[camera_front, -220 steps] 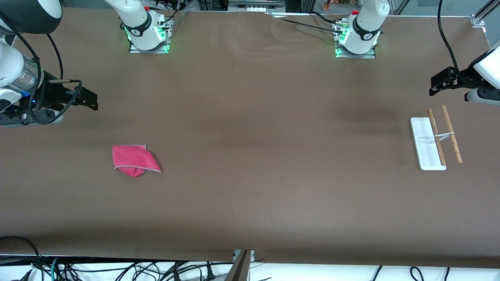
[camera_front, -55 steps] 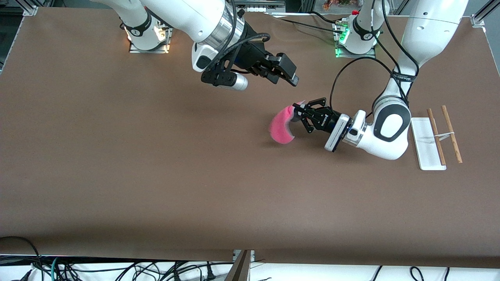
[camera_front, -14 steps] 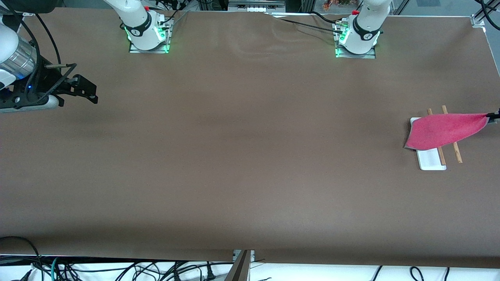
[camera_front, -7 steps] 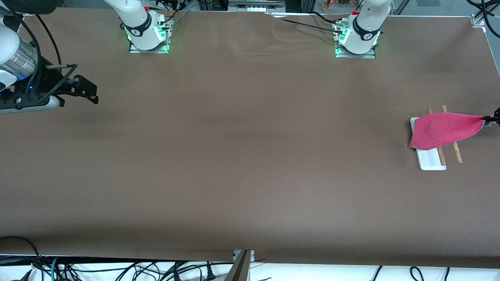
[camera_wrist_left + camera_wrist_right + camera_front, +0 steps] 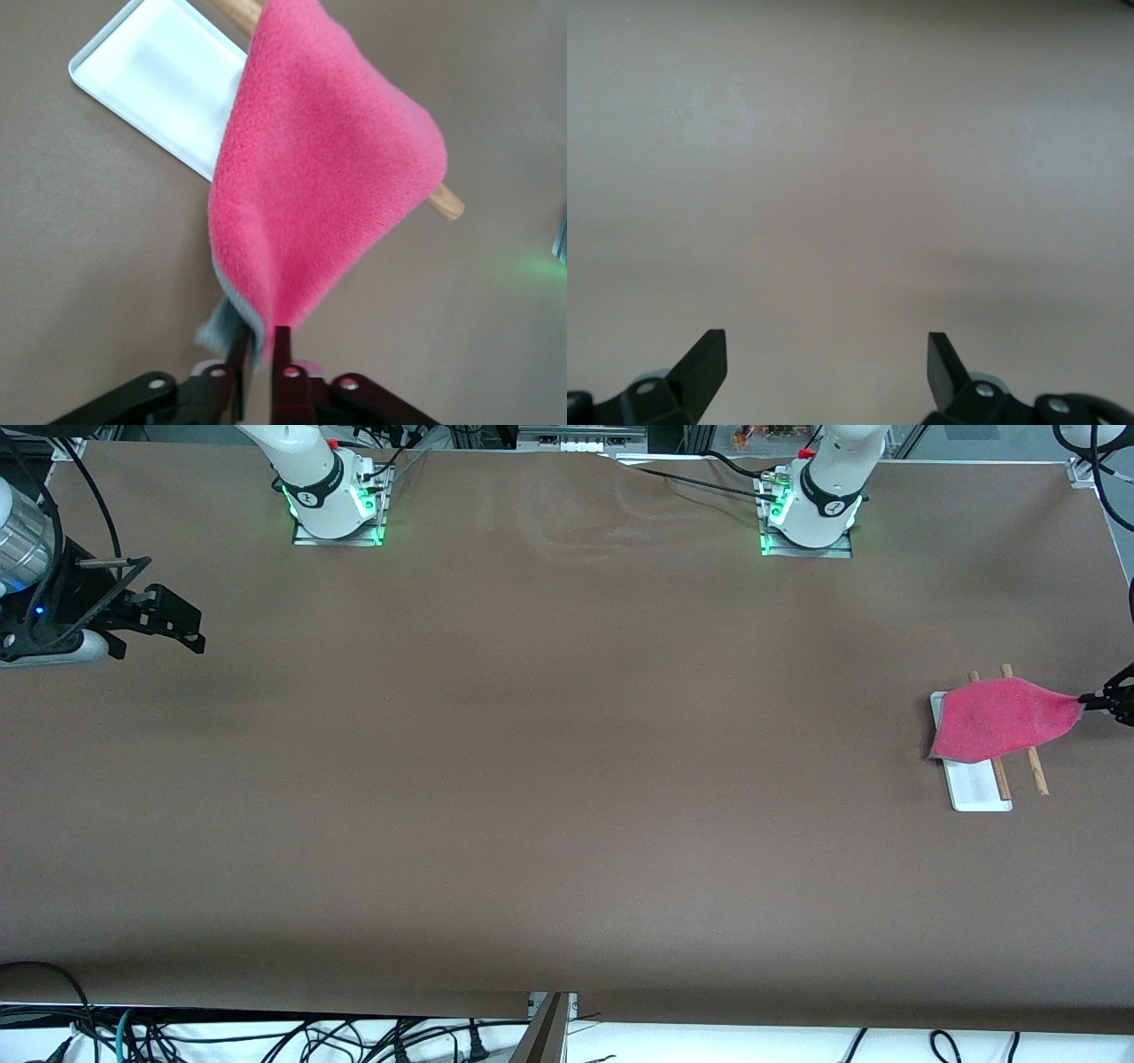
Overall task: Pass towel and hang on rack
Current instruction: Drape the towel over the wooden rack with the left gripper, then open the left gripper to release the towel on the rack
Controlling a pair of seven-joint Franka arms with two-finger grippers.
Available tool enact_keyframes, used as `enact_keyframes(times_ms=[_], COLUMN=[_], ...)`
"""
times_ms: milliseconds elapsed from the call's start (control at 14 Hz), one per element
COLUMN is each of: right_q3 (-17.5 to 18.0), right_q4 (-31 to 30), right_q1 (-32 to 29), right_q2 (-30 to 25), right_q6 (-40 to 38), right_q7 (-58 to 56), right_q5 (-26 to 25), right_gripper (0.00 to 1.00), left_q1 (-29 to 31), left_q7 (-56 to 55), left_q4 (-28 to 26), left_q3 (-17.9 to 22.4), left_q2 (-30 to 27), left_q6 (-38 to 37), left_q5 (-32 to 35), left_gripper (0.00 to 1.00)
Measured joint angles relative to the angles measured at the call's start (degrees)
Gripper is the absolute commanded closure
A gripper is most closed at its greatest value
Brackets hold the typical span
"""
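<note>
The towel [image 5: 1001, 720] is now draping across both rods of the rack [image 5: 973, 793], having settled lower in the last half second, so hanging is probably nearly finished. The left gripper [image 5: 260, 354] is just opening to release one corner; the right gripper [image 5: 826, 365] is waiting wide open and empty over the bare brown table [image 5: 567, 779].

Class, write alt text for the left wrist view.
The left gripper, just opening, releases one corner of a pink towel draped over a wooden rod of the rack, above its white base on the brown table.
</note>
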Motion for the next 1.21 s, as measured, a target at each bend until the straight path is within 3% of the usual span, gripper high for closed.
enact_keyframes(times_ms=[357,643,929,1214], right_q3=[0.01,-0.01,0.03,0.04], right_q4=[0.0,0.0,0.0,0.0], right_q1=[-0.02,-0.03,-0.03,-0.03], right_q2=[0.06,0.07,0.07,0.08], right_q6=[-0.17,-0.18,-0.21,-0.24], right_q7=[0.0,0.0,0.0,0.0], right_q5=[-0.8,-1.57,-1.58,-1.58], right_gripper=[0.0,0.0,0.0,0.0], left_q1=[0.1,-2.19,-10.99,-19.83], left_q7=[0.03,-0.57,-10.7,-24.75], left_q4=[1.73,2.78,2.98,2.94], left_q3=[-0.47,-1.27,-1.64,-1.96], left_q2=[-0.48,-5.58,-13.82,-18.1], left_q6=[0.04,-0.46,-7.43,-12.69], left_q5=[0.02,3.22,6.21,6.47], left_gripper=[0.0,0.0,0.0,0.0])
